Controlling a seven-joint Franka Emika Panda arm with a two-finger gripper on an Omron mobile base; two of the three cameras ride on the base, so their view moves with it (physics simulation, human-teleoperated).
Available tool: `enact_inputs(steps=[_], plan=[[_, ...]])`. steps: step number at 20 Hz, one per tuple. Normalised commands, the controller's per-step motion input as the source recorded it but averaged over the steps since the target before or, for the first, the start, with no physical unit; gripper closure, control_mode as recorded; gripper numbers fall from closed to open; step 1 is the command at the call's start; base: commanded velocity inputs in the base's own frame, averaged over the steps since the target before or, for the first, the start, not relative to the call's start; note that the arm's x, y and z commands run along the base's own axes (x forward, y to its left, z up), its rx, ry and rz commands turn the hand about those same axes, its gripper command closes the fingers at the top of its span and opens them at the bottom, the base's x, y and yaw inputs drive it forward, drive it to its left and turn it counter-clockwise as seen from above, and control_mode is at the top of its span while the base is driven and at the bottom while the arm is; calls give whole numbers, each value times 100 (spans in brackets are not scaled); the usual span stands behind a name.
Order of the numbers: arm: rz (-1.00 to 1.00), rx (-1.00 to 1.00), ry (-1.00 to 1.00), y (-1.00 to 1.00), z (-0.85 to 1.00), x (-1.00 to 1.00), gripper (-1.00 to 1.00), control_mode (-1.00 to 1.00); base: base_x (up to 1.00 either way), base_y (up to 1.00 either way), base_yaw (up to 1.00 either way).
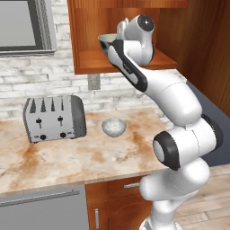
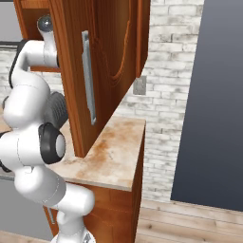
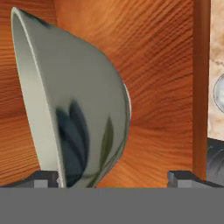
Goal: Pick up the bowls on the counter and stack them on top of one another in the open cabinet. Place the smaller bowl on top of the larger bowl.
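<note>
The larger bowl (image 1: 104, 42), cream with dark blotches, stands on the shelf of the open cabinet (image 1: 90, 60), half hidden behind my wrist. In the hand view this larger bowl (image 3: 83, 109) looms close, its rim by the left fingertip. My gripper (image 3: 113, 179) is open, its right finger well apart from the bowl's side. The smaller bowl (image 1: 113, 127), plain whitish, sits on the counter (image 1: 67, 157) below the cabinet; a sliver of the smaller bowl (image 3: 219, 92) shows at the right edge of the hand view.
A silver toaster (image 1: 54, 117) stands on the counter left of the small bowl. The cabinet's open door (image 2: 102, 66) with its metal handle juts out right of my arm. A dark tall panel (image 2: 213, 95) stands past the counter's right end.
</note>
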Motion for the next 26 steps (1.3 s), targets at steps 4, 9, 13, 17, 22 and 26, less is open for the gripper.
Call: enact_inputs(steps=[4, 9, 13, 17, 22, 26], plan=[[6, 0, -12, 0, 14, 0, -100, -100, 0, 0, 0], [4, -1, -14, 0, 14, -14, -100, -100, 0, 0, 0], [3, -3, -15, 0, 19, -16, -100, -100, 0, 0, 0], [3, -2, -14, 0, 20, -21, -100, -100, 0, 0, 0], [1, 0, -6, -10, 9, -42, -100, -100, 0, 0, 0], [0, 1, -1, -14, 1, -54, -100, -100, 0, 0, 0]])
